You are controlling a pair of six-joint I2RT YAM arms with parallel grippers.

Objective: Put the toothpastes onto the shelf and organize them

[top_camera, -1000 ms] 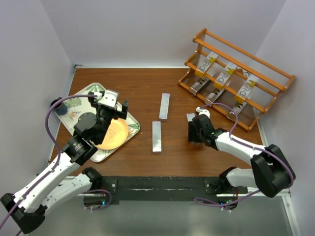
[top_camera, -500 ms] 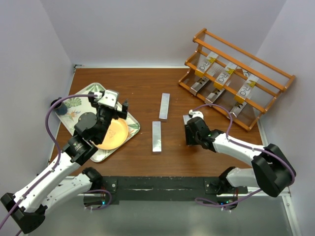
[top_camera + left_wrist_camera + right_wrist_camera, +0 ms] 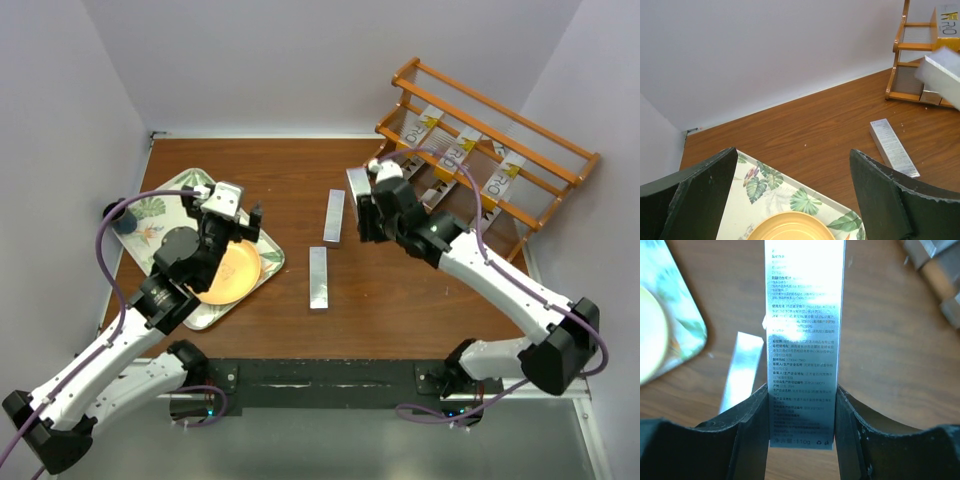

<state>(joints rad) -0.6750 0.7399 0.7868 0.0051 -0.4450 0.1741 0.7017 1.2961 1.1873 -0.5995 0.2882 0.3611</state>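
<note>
Toothpaste carton (image 3: 805, 330) is clamped in my right gripper (image 3: 802, 407), up off the desk (image 3: 250, 170), long axis running straight out ahead; shelf (image 3: 500, 110) sits just to my right, left arm (image 3: 110, 345) is well away.

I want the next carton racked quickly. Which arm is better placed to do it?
Right. The right gripper has its jaws shut on a toothpaste, held up near the shelf. The left gripper hangs with jaws open over the leaf-patterned tray, far from the shelf.
</note>
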